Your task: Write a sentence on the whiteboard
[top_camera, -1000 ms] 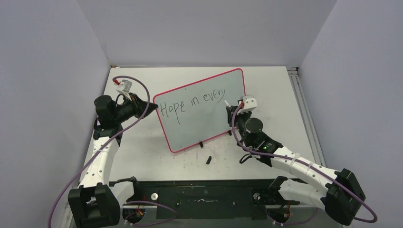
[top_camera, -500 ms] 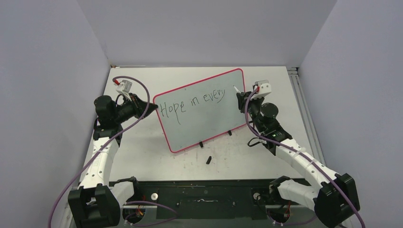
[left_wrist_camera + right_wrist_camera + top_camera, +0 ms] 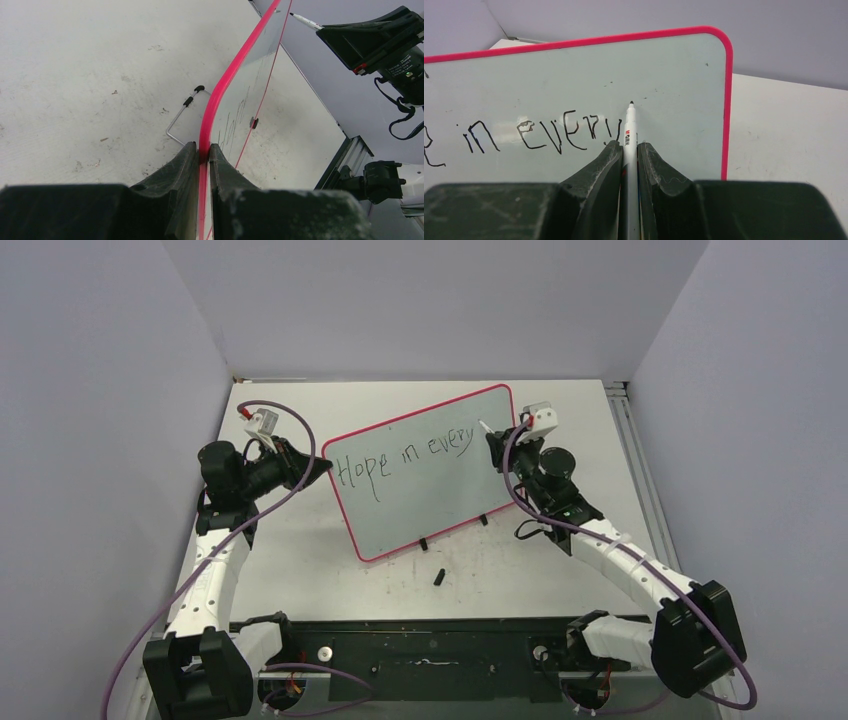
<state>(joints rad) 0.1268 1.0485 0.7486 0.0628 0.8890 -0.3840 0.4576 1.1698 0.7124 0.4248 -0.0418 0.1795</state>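
The right gripper [image 3: 626, 149], clamped on the pen [image 3: 629, 122], has risen from below "every" and come back in from the board's [image 3: 420, 515] right edge; the tip now points just after the writing [image 3: 405, 458], so the next word looks due. The left gripper [image 3: 204, 152] still pinches the mid-table board's left edge

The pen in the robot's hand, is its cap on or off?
Off. The pen shows its bare black tip, aimed at the whiteboard. The right end effector is shut on the pen.
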